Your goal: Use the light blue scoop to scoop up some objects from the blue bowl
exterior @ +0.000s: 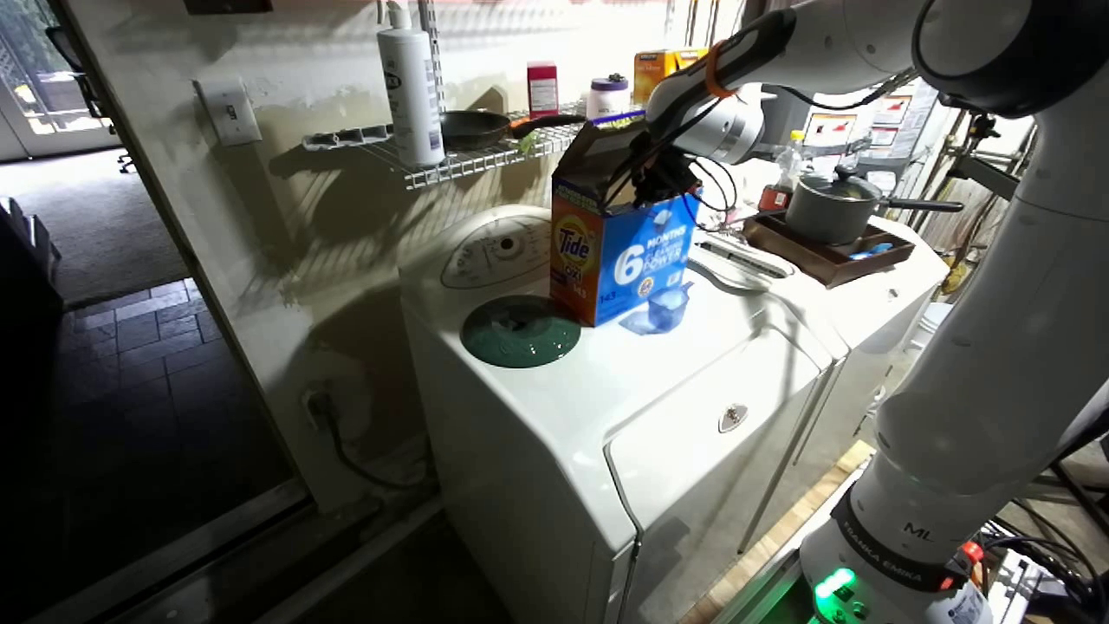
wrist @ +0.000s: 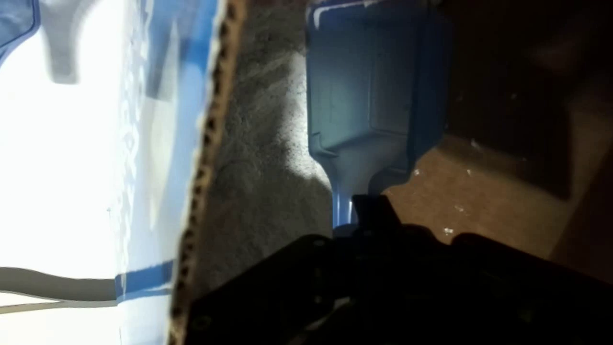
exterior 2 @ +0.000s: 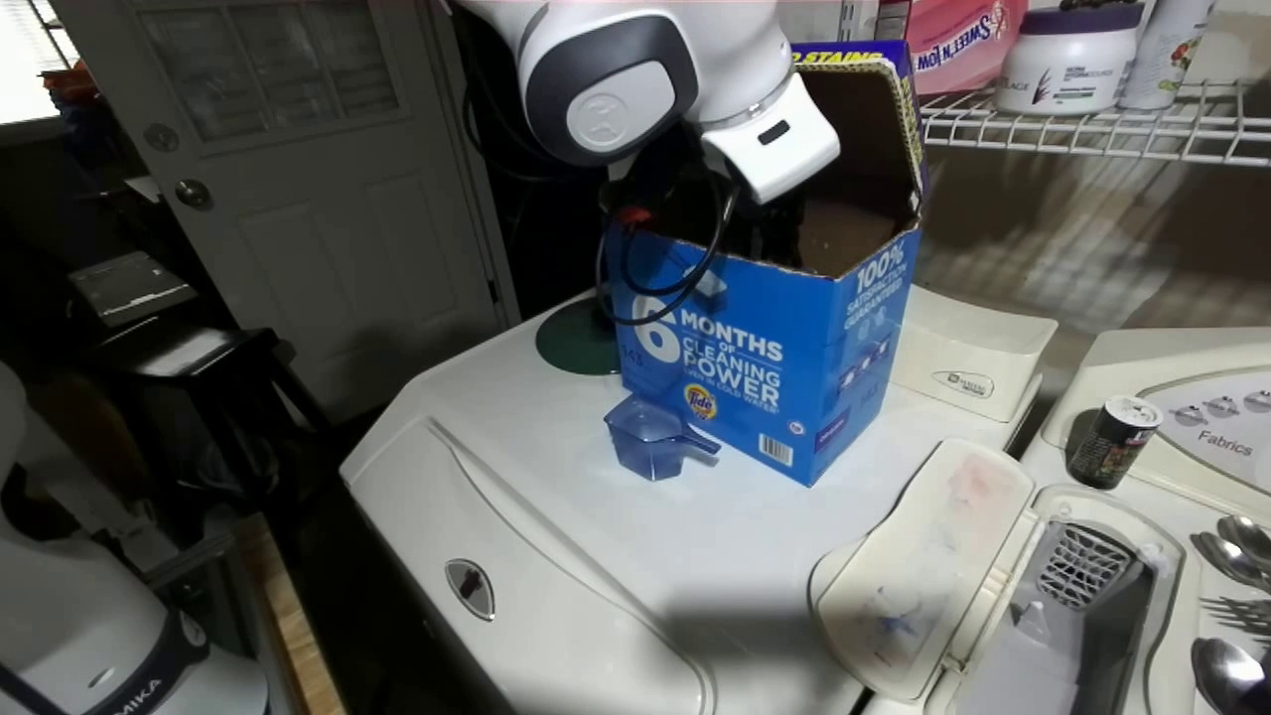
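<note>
The light blue scoop (wrist: 354, 110) is in the wrist view, its handle pinched in my black gripper (wrist: 359, 223). The gripper reaches down into the open top of the Tide box (exterior: 645, 256), which also shows in an exterior view (exterior 2: 755, 348). The fingertips and scoop are hidden by the box in both exterior views. Inside the box I see a rough grey surface and brown cardboard with white specks. The scoop's fill cannot be made out. A round, dark teal-green bowl (exterior: 520, 342) sits beside the box; it is partly hidden in an exterior view (exterior 2: 576, 343).
A second blue scoop (exterior: 668, 308) stands on the washer before the box, also in an exterior view (exterior 2: 645, 437). The box's cut edge (wrist: 206, 158) is close left of the gripper. A tray (exterior: 832, 269) with a grey pot (exterior: 832, 208) and a wire shelf (exterior: 485, 160) stand nearby.
</note>
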Controlling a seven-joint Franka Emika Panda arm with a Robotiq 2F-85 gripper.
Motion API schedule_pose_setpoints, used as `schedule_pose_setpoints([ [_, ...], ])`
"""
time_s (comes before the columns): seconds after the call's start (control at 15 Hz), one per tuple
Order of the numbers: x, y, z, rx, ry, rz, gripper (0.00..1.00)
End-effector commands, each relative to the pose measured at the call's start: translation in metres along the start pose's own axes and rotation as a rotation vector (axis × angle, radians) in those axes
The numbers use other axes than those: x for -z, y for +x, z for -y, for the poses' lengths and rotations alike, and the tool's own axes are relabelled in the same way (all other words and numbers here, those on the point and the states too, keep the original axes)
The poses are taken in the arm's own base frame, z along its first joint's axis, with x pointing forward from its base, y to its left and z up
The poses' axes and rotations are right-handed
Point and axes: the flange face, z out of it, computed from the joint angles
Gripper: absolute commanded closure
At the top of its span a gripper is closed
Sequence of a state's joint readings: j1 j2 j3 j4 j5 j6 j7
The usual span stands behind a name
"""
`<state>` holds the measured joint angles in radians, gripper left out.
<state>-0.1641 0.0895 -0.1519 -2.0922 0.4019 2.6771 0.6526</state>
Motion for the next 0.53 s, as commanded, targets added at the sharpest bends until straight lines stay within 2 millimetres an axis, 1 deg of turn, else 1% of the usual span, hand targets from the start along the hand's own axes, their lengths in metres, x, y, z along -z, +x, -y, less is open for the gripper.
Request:
schedule_pose_setpoints([
  [0.0,-0.020,-0.003,-0.009,-0.014,0.005,0.022,0.99],
  [0.2,-0.030,-0.001,-0.017,-0.034,-0.005,0.045,0.99],
  [0.47,-0.037,0.002,-0.023,-0.057,-0.003,0.064,0.99],
])
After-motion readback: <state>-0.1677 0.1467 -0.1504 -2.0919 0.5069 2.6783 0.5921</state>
